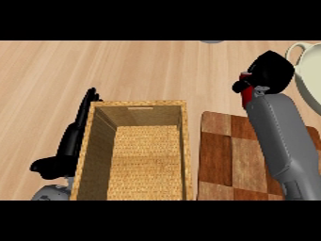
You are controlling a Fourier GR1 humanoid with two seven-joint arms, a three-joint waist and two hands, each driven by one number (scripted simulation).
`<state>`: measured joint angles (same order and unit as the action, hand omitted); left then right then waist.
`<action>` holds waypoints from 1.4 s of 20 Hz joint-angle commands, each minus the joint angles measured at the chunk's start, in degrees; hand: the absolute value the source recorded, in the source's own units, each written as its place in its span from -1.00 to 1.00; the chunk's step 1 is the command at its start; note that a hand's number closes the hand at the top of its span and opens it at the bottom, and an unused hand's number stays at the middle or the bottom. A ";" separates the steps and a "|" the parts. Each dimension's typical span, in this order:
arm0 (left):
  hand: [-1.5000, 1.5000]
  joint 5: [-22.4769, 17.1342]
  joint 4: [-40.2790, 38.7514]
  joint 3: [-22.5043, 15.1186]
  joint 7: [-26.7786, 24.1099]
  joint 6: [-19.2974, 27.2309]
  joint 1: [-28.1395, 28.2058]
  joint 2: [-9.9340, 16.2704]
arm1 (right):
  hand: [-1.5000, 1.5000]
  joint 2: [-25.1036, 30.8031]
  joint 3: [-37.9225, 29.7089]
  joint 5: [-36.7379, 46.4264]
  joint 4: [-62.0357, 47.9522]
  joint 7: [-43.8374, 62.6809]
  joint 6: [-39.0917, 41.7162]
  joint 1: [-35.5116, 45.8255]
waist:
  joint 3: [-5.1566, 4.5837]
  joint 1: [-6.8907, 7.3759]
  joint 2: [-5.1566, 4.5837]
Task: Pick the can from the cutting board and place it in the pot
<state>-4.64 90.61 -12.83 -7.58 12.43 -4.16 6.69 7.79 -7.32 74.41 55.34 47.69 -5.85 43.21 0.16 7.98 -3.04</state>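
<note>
Little of the can (247, 90) shows: only a red sliver with a dark end peeks out at the left of the right hand (270, 71), whose black fingers are curled round it, clamped on its body. It is carried above the wooden worktop (86, 61), just past the far edge of the cutting board (222, 155) and just beside the cream pot (314, 80), not yet over its opening. As a judgement, a can is stiff and will not give under the fingers; its smooth round wall may be slippery, so a hold about the middle of the body, fingers against thumb, suits it best. Whether it is full and weighty I cannot tell. Its long axis seems to run roughly up and down the view, so it may be tilted or lying across the palm, but too much is hidden to say which end leads. The left hand (69, 141) rests with straight fingers along the left wall of the woven basket (183, 141).
</note>
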 commanded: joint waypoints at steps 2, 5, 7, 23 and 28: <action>0.00 0.24 -0.41 -0.06 -0.18 0.09 -0.74 -0.36 | 1.00 4.77 -2.43 2.26 -10.85 -1.21 -4.65 10.86 | -0.04 0.59 -0.06; 0.00 0.28 -0.31 -0.23 1.31 0.72 -1.56 -1.03 | 1.00 5.63 -1.33 5.75 -14.58 0.06 -8.59 16.31 | -0.08 0.60 0.12; 0.00 -0.30 -1.89 1.72 0.90 -0.29 -2.71 0.52 | 1.00 6.21 -1.07 8.26 -17.98 2.57 -10.44 19.42 | -0.18 -0.31 0.25; 0.00 -0.36 -0.91 2.06 1.03 -0.28 -1.38 0.29 | 1.00 14.13 -5.89 15.62 -37.05 14.08 -20.10 26.59 | -0.06 -2.23 0.72; 0.00 0.19 -0.24 1.71 0.41 0.86 1.69 -0.56 | 1.00 18.35 -8.16 14.44 -39.71 10.14 -22.88 24.95 | -0.04 -3.70 1.24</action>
<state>-4.73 90.10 -10.84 -7.32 12.46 -3.28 7.02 23.84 -14.04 89.19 17.95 56.99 -24.10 69.40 0.09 5.11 -1.95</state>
